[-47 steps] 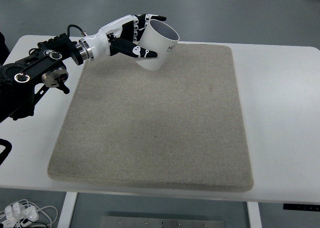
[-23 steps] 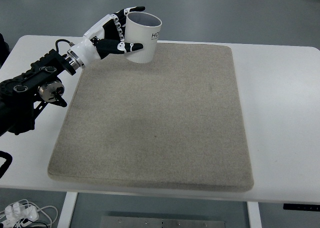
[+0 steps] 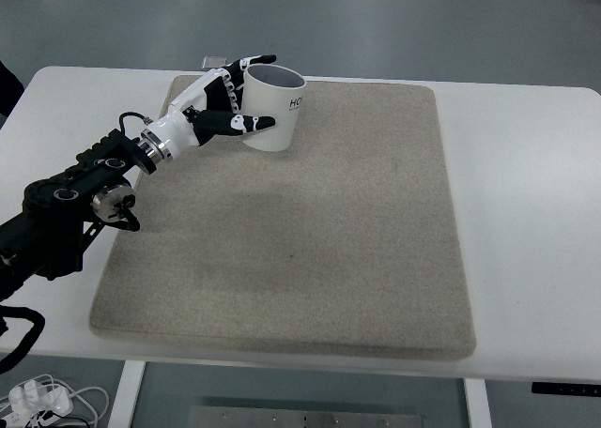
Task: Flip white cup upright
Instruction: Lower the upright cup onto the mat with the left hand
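1. White table [image 3: 526,212] across the whole top view, carrying everything.
2. Beige felt mat [image 3: 300,231] spread over its middle, bare apart from the action at the far left corner.
3. Left arm [image 3: 66,212] coming in from the left edge, black links reaching up toward that corner; no right arm in view.
4. Left hand [image 3: 225,104] wrapped around the cup's side, thumb across the front, fingers [image 3: 249,67] hooked over the far rim. Firmly grasping.
5. White cup [image 3: 270,107] at the mat's far left corner, mouth up, nearly upright, base at or just above the mat; contact hard to judge.
6. Flip looks essentially done. Left to do, by the look of it: settle the base flat, let go, pull clear without tipping.
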You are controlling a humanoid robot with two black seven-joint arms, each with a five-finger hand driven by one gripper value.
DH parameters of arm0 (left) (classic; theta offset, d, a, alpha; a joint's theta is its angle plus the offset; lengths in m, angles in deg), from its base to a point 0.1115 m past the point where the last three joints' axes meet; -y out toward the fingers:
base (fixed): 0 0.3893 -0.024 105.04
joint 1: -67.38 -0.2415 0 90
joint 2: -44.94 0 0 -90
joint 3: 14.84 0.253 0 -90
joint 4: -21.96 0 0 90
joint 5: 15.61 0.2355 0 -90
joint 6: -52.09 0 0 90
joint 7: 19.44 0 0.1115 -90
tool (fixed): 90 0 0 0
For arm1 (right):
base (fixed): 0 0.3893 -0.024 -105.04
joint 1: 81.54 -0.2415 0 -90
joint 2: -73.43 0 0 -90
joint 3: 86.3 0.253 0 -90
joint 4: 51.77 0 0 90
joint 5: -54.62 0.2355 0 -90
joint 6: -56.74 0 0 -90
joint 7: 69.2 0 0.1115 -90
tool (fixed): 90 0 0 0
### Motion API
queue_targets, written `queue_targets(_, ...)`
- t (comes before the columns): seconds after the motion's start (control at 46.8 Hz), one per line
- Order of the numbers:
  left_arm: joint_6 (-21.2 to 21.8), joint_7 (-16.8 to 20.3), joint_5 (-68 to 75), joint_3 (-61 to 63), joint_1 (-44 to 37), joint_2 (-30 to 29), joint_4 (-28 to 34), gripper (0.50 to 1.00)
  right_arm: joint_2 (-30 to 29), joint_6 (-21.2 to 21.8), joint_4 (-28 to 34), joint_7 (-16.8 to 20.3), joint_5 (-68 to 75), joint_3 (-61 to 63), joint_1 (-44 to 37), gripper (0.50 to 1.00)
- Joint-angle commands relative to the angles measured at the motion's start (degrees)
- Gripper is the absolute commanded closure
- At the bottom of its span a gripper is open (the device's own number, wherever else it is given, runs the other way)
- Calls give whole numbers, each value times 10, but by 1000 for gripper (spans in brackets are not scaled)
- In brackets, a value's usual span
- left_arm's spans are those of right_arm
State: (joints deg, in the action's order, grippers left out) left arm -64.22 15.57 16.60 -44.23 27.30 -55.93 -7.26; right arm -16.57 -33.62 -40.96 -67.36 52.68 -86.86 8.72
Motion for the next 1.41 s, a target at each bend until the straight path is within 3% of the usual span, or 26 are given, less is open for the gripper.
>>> queue_targets(0.0, 8, 0, 8, 12, -3, 5, 0, 1000, 0, 0, 0, 0, 0, -1, 0, 548)
queue_targets(0.278, 76, 0, 12, 80, -3, 12, 0, 1000, 0, 0, 0, 0, 0, 0, 0, 548)
queue_targets(0.598, 81, 0, 11, 80, -4, 12, 7, 999, 0, 0, 0, 0, 0, -1, 0, 548)
queue_targets(0.683, 81, 0, 11, 80, -4, 12, 7, 896, 0, 0, 0, 0, 0, -1, 0, 548)
queue_targets(0.812, 81, 0, 10, 80, -5, 12, 5, 787, 0, 0, 0, 0, 0, -1, 0, 548)
queue_targets(0.983, 78, 0, 10, 80, -7, 10, 0, 684, 0, 0, 0, 0, 0, 0, 0, 548)
queue_targets(1.089, 76, 0, 9, 80, -7, 9, 0, 649, 0, 0, 0, 0, 0, -1, 0, 548)
queue_targets(1.153, 72, 0, 7, 79, -7, 7, -1, 579, 0, 0, 0, 0, 0, -1, 0, 548)
queue_targets(1.26, 71, 0, 7, 76, -7, 6, -1, 508, 0, 0, 0, 0, 0, -1, 0, 548)
queue_targets(1.388, 69, 0, 7, 74, -7, 4, -11, 506, 0, 0, 0, 0, 0, 0, 0, 548)
